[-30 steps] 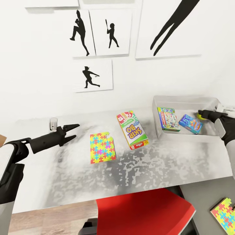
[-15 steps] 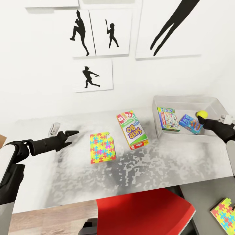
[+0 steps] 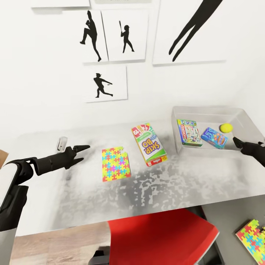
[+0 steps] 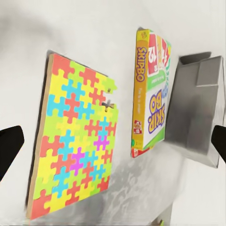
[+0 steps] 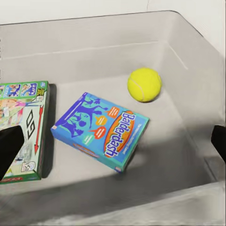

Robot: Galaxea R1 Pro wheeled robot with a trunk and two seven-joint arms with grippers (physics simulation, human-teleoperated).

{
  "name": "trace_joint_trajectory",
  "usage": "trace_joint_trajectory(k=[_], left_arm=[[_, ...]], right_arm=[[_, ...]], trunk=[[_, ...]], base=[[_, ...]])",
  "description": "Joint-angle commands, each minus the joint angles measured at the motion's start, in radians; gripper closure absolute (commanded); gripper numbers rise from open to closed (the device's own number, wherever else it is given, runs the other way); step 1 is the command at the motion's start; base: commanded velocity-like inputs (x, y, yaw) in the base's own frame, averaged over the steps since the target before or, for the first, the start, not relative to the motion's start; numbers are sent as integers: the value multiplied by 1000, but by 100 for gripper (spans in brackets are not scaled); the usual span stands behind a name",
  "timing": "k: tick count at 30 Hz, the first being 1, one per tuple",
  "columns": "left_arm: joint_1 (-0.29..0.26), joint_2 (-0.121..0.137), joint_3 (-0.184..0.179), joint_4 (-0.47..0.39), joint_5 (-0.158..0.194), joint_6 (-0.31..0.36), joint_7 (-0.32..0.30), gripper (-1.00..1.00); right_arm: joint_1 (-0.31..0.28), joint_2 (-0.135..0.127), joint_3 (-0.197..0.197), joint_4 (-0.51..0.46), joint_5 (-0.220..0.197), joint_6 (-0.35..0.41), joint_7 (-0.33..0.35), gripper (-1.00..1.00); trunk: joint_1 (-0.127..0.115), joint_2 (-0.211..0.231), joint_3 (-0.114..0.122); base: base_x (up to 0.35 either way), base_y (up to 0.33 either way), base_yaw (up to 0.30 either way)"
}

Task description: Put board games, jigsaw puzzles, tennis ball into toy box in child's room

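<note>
The toy box (image 3: 209, 115) stands at the table's (image 3: 165, 184) far right. In it lie the tennis ball (image 3: 226, 127), a blue board game (image 3: 214, 138) and a green-white board game (image 3: 189, 132). My right gripper (image 3: 237, 142) hovers open at the box's near right rim, holding nothing. In the right wrist view the tennis ball (image 5: 144, 84) rests beside the blue board game (image 5: 101, 129). The SKIP BO board game (image 3: 149, 144) and a jigsaw puzzle (image 3: 115, 164) lie mid-table. My left gripper (image 3: 84, 153) is open just left of that puzzle (image 4: 73, 141). Another jigsaw puzzle (image 3: 253, 235) sits on the lower corner section.
A red chair (image 3: 162, 235) is tucked under the table's front edge. A small pale object (image 3: 62, 142) stands on the table behind my left gripper. Silhouette pictures hang on the white wall behind.
My right gripper has let go of the tennis ball, which now rests in the toy box, and has drawn back towards me. The left gripper dropped slightly lower over the table.
</note>
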Motion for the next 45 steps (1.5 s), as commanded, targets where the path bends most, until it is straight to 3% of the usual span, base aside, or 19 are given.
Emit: trace_joint_trajectory(k=[1,4,5,8,27,35,45], left_arm=[[-1,0,0,-1,10,3,9,-100],[-2,-1,-33,-2,10,2,2,-100],[-5,-1,-60,-2,9,1,0,-100],[-6,-2,-71,-1,9,1,-1,-100],[-7,-2,-73,-1,9,-1,-2,-100],[-7,-2,-74,0,9,-1,-2,-100],[-5,-2,-74,-1,9,-1,-7,-100]], right_arm=[[-1,0,-2,-1,0,7,5,-100],[-5,3,-4,-2,-1,13,7,-100],[-8,4,-6,-2,-1,15,7,-100],[-10,0,-8,-2,-2,16,7,-100],[-11,3,-8,-2,-2,18,7,-100],[-22,3,-7,-2,-2,82,7,-100],[-27,3,-7,-2,-2,103,8,-100]], trunk=[[0,-1,-1],[0,-1,2],[0,-1,3],[0,-1,8],[0,-1,39],[0,-1,52],[0,-1,68]], base=[[-262,0,0],[-200,0,0],[-51,0,0],[-23,0,0],[-22,10,0],[-208,166,0],[-126,114,0]])
